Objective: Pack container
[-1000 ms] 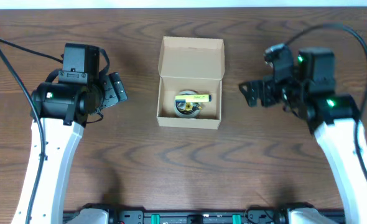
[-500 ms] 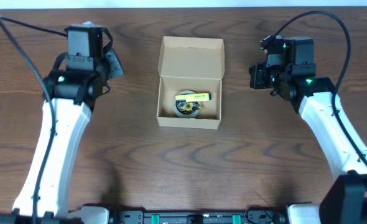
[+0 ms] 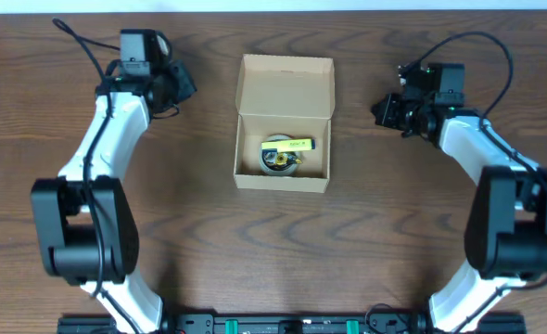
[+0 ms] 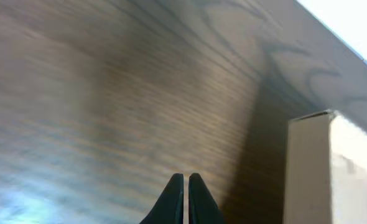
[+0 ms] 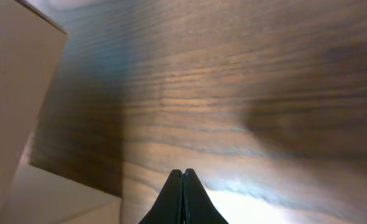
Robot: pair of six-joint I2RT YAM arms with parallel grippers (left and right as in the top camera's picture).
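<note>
Overhead: box (image 3: pixel 284 176) mid-table, lid (image 3: pixel 286 85) up, items (image 3: pixel 285 154) inside, left gripper (image 3: pixel 183 85) and right gripper (image 3: pixel 385 110) flanking the lid, probably to fold it; left wrist: fingers (image 4: pixel 174 200) pressed together, empty, box at right; right wrist: same, box at left.

Stood with the left arm (image 3: pixel 107 130) stretched toward the far side, wrist turned inward, left gripper (image 3: pixel 183 85) pinched fully shut on nothing. Mirrored that pose with the right arm (image 3: pixel 468 139), right gripper (image 3: pixel 385 109) likewise closed tight and empty. Showed dark fingertips (image 4: pixel 174 193) pressed together along a thin seam in both wrist views.
</note>
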